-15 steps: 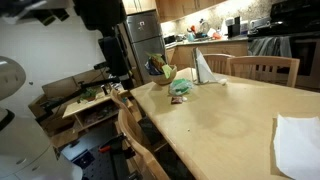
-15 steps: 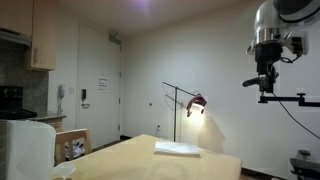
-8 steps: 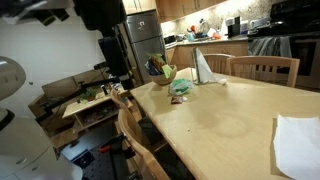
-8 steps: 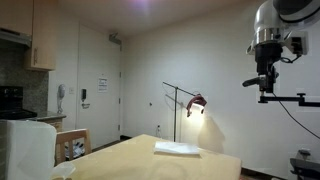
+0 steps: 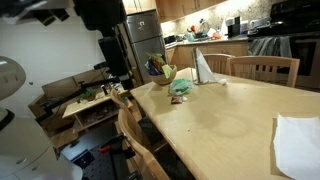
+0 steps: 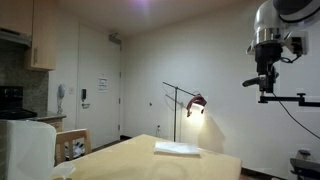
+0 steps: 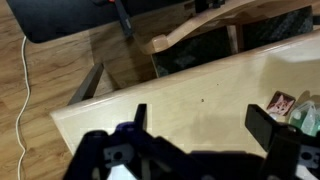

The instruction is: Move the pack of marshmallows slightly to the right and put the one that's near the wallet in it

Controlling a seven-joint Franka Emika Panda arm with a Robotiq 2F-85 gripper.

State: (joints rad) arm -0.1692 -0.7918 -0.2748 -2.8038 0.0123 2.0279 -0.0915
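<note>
The green pack of marshmallows (image 5: 180, 87) lies on the wooden table (image 5: 230, 115) near its far end, in front of a bowl (image 5: 163, 73). In the wrist view the pack shows at the right edge (image 7: 307, 116), with a small patterned item (image 7: 282, 102) beside it. I cannot tell a loose marshmallow or the wallet apart. My gripper (image 7: 203, 122) is open and empty, high above the table's bare corner. It hangs by the table's left edge in an exterior view (image 5: 120, 72) and high up at the right in an exterior view (image 6: 265, 80).
A white folded cloth (image 5: 203, 68) stands behind the pack. A white sheet (image 5: 298, 140) lies at the near right and also shows in an exterior view (image 6: 178, 149). Wooden chairs (image 5: 265, 68) stand around the table, and a lamp (image 6: 195, 102) stands behind it.
</note>
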